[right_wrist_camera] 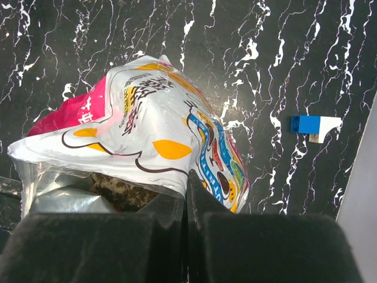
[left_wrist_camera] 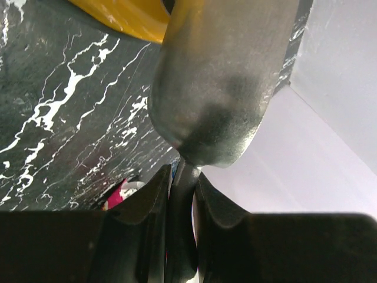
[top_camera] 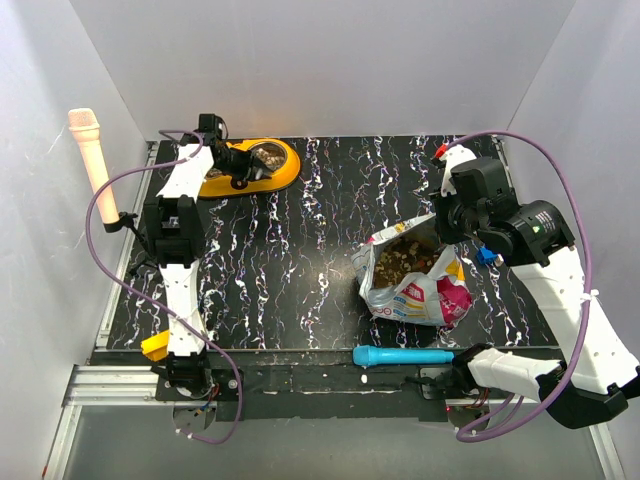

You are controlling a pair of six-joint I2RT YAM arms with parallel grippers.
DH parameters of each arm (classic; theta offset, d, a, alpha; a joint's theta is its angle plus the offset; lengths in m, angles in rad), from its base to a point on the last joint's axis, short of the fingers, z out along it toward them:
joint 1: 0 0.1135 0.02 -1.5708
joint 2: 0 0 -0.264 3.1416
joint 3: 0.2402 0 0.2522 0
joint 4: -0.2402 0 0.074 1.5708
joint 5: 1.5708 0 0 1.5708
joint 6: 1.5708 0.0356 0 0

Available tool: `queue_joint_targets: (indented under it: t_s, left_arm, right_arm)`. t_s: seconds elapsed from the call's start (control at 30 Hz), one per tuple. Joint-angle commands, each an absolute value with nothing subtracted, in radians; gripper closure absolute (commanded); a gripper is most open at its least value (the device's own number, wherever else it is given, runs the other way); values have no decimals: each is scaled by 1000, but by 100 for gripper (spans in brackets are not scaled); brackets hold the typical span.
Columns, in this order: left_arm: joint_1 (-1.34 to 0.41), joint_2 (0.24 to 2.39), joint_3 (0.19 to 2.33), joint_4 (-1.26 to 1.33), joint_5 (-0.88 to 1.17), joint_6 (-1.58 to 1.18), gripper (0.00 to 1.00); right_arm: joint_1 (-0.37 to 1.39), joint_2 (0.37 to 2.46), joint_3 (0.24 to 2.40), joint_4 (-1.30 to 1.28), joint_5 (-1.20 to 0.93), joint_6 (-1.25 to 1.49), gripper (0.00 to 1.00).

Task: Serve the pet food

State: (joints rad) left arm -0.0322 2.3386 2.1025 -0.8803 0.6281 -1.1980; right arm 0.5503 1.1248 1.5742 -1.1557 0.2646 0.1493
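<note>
At the far left we see a peach, microphone-shaped object (top_camera: 86,140) standing upright by the table (top_camera: 300,250) edge. The left gripper (left_wrist_camera: 184,177) reaches to the far left corner, its 2 jaws clamped on the thin handle of the grey metal scoop (left_wrist_camera: 218,88). The scoop's rounded underside faces the wrist camera. The scoop hangs over the orange double bowl (top_camera: 275,168). 1 steel cup of the bowl shows dark brownish contents that we cannot resolve.

Right of centre is the silvery printed pouch (top_camera: 415,280), upright with its mouth open upward. The pet food (top_camera: 405,260) sits as a loose brown heap inside that mouth. In the right wrist view we glimpse a little of it under the pouch's rim.

The right gripper (right_wrist_camera: 187,197) has its jaws together, pinching the pouch's upper lip. Just right of the pouch a small blue-and-white block (right_wrist_camera: 314,125) rests on the table. A cyan-handled tool (top_camera: 400,356) lies along the near edge.
</note>
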Motion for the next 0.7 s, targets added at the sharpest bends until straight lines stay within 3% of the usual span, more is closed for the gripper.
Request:
queue_joint_targets:
  t_s: [0.0, 0.67]
  left_arm:
    - [-63, 2385, 2293, -1110, 508, -1103, 100]
    - [-141, 2480, 2569, -1319, 249, -936, 100]
  right_arm:
    - [551, 1048, 1632, -899, 334, 132, 99]
    - [552, 1057, 1608, -896, 318, 140, 99]
